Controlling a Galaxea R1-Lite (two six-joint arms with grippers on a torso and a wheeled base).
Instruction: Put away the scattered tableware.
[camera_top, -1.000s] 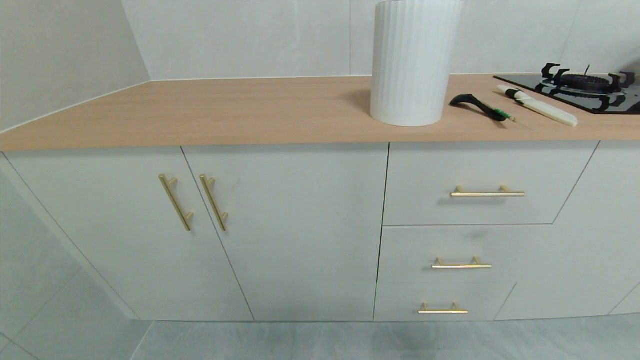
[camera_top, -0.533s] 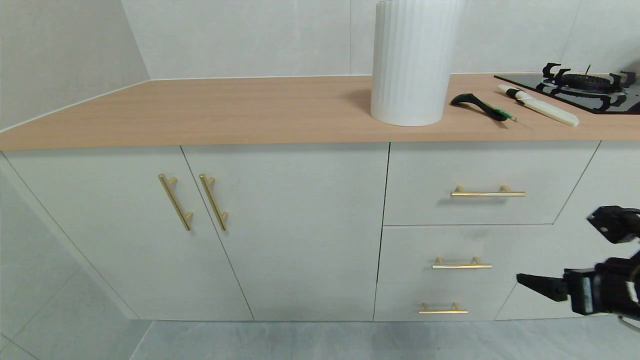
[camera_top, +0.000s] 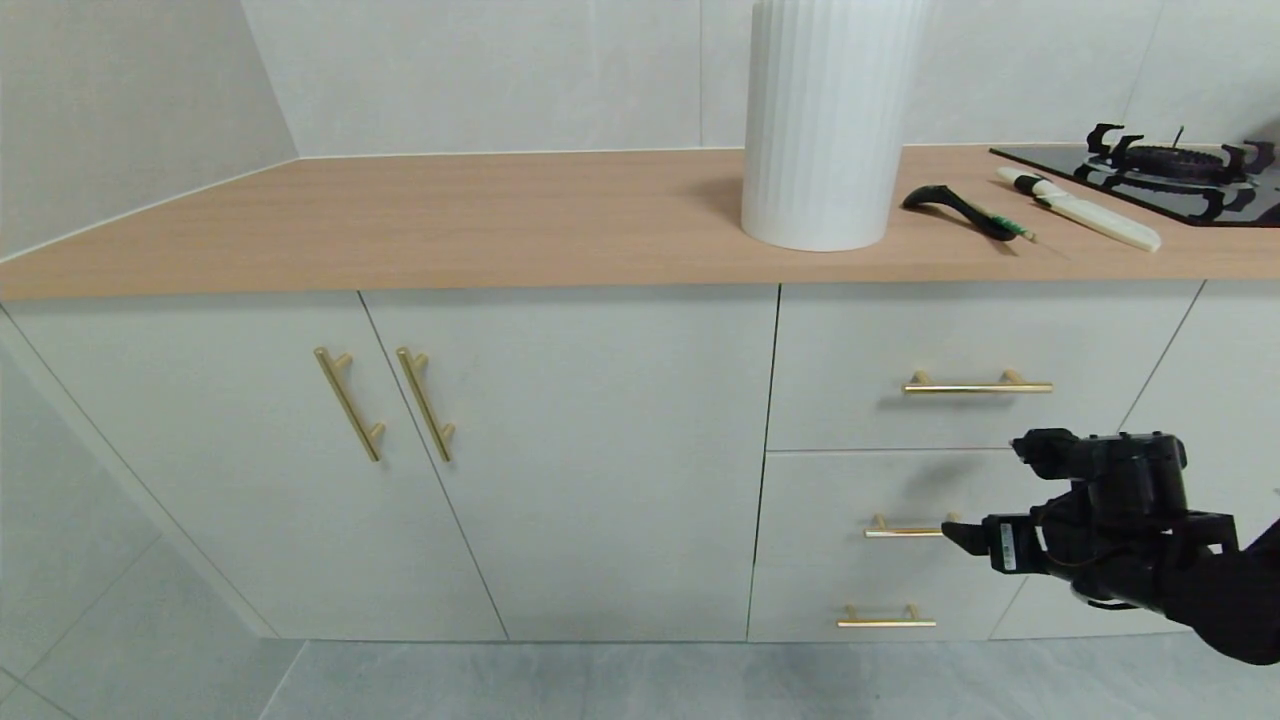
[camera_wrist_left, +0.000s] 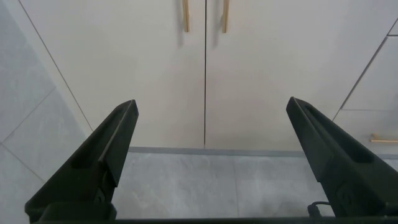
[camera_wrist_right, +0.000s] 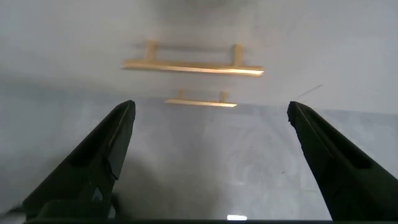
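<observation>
Three drawers (camera_top: 900, 480) shut; white ribbed bin (camera_top: 820, 125) on counter (camera_top: 500, 220), contents unseen; left jaws and right jaws spread wide.

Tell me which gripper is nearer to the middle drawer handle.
Right. The right gripper is close beside the handle; the left gripper faces the double doors, farther left.

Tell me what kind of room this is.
Most likely a kitchen. A gas hob sits at the right end of a wooden countertop, a knife lies on the counter beside it, and cabinet doors and drawers with gold bar handles run below.
</observation>
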